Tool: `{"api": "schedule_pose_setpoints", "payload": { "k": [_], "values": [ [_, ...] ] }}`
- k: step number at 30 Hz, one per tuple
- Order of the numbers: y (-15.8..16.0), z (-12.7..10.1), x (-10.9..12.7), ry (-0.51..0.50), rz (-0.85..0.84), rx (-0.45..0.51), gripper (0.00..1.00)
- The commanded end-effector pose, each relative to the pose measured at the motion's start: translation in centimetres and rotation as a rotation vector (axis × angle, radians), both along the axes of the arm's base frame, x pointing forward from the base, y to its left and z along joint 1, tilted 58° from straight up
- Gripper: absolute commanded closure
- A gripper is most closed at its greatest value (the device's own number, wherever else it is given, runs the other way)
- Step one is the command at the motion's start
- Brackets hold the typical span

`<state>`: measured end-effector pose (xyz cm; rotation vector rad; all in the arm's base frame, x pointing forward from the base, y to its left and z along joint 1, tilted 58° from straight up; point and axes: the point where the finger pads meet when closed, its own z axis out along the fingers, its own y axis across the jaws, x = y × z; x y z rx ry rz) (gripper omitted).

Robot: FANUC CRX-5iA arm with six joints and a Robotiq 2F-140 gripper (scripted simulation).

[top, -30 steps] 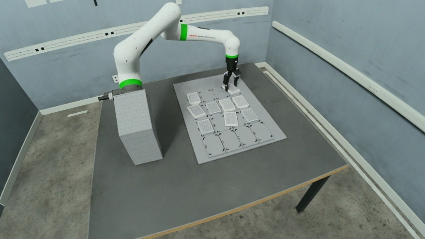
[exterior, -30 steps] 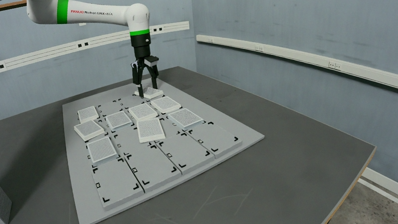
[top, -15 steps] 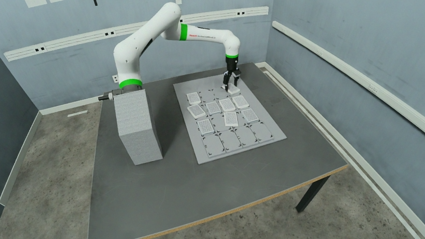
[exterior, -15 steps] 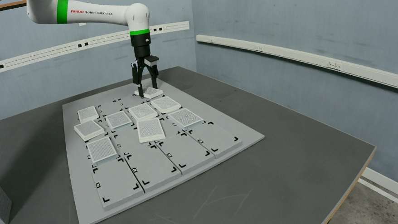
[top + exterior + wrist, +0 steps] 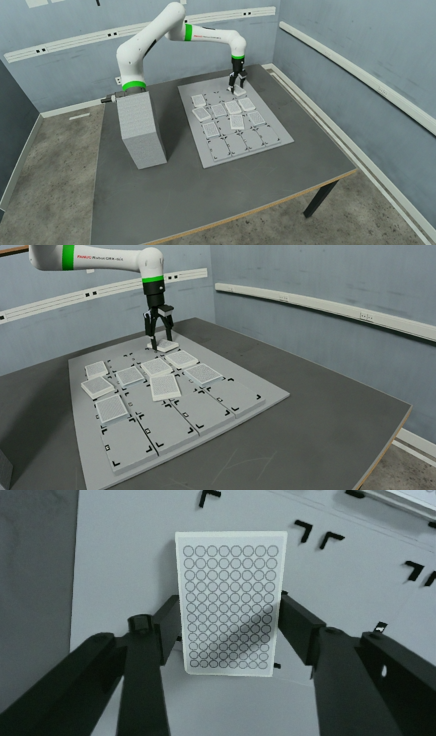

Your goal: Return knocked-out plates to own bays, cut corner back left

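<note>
My gripper (image 5: 237, 88) stands at the deck's far corner and is shut on a sealed 96-well plate (image 5: 239, 91), with the fingers on its two long sides. In the wrist view the plate (image 5: 231, 602) sits between the finger pads, over a bay, askew to its black corner marks (image 5: 312, 534). It also shows in the exterior view (image 5: 163, 344), low at the deck; I cannot tell whether it touches. A second plate (image 5: 164, 386) lies skewed across bay borders in the middle of the deck. A third plate (image 5: 97, 386) lies turned out of its bay on the left.
The grey deck (image 5: 234, 121) holds several more plates seated in bays. The raised bays (image 5: 182, 421) along the near edge are empty. A tall grey block (image 5: 140, 129) stands by the arm's base. Walls stand close behind the table.
</note>
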<state>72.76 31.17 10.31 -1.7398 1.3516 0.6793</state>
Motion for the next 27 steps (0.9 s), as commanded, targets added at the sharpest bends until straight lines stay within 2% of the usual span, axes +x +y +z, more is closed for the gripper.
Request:
{"api": "schedule_pose_setpoints", "payload": {
  "k": [1, 27],
  "values": [
    [-0.2, 0.1, 0.1, -0.001, -0.001, 0.000, 0.90],
    [-1.5, 0.9, 0.0, -0.001, -0.001, 0.000, 0.90]
  ]
}}
